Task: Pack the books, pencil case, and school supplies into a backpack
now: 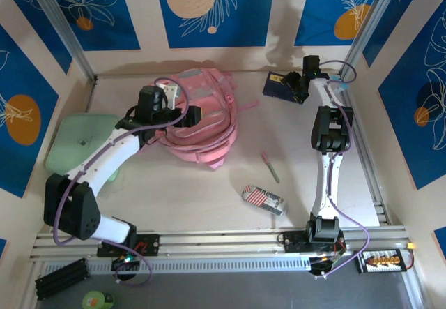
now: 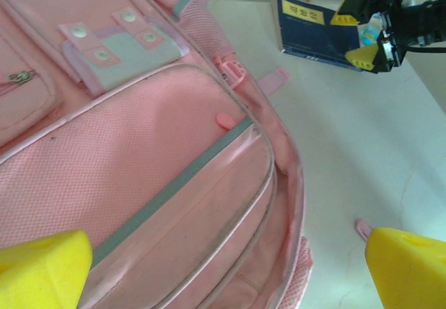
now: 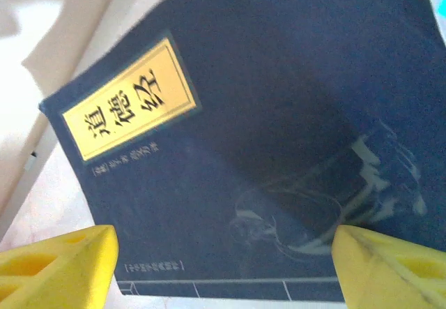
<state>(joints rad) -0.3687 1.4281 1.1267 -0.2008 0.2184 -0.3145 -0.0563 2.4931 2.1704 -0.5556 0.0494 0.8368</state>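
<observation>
The left gripper (image 2: 223,274) has its yellow fingers spread wide and holds nothing. It hangs just above the pink backpack (image 2: 139,169), which lies on the table (image 1: 209,190). The right gripper (image 3: 223,267) is spread too, right over a dark blue book (image 3: 265,148) at the far side of the table, and I think it is about to pick it up. The book has a yellow label (image 3: 129,100) that says 道德经; the tiny writing under it is too small to read. The striped pencil case (image 1: 263,199) and the green pen (image 1: 270,168) lie out on the table, near each other, not packed yet. I can't tell if anything is inside the bag, so most of the job looks left to do.
</observation>
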